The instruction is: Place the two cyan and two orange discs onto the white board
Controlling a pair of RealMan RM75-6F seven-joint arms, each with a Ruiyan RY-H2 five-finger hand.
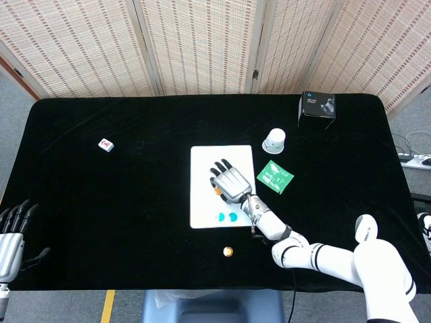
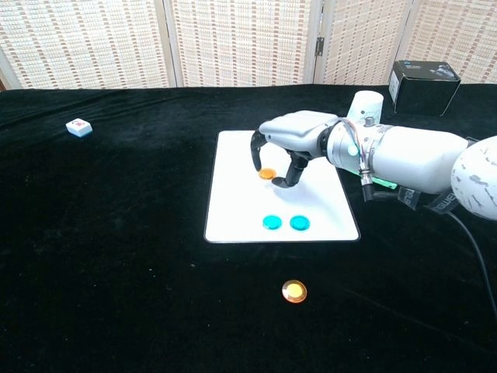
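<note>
The right hand (image 2: 283, 144) is over the middle of the white board (image 2: 241, 210), its fingers curled downward and pinching an orange disc (image 2: 267, 174) between the thumb and a fingertip; in the chest view the disc sits at or just above the board's surface, and whether it touches cannot be told. In the head view the same hand (image 1: 227, 180) covers the board (image 1: 202, 202) near its centre, with a sliver of orange showing at its edge. Two cyan discs (image 2: 285, 223) lie flat on the board side by side, close to its near edge, just in front of the hand. The second orange disc (image 2: 294, 291) lies off the board on the black desk (image 2: 116, 272), a little past the board's near edge. The left hand (image 1: 12, 232) hangs far from the board at the desk's near left corner, its fingers apart and holding nothing. Beyond the board's far right corner stands a white cup (image 2: 366, 106), and farther that way a black box (image 2: 423, 84). A green packet (image 1: 275, 176) lies just beside the board's right edge. A small white block (image 2: 78, 127) rests well away from the board toward the far left.
</note>
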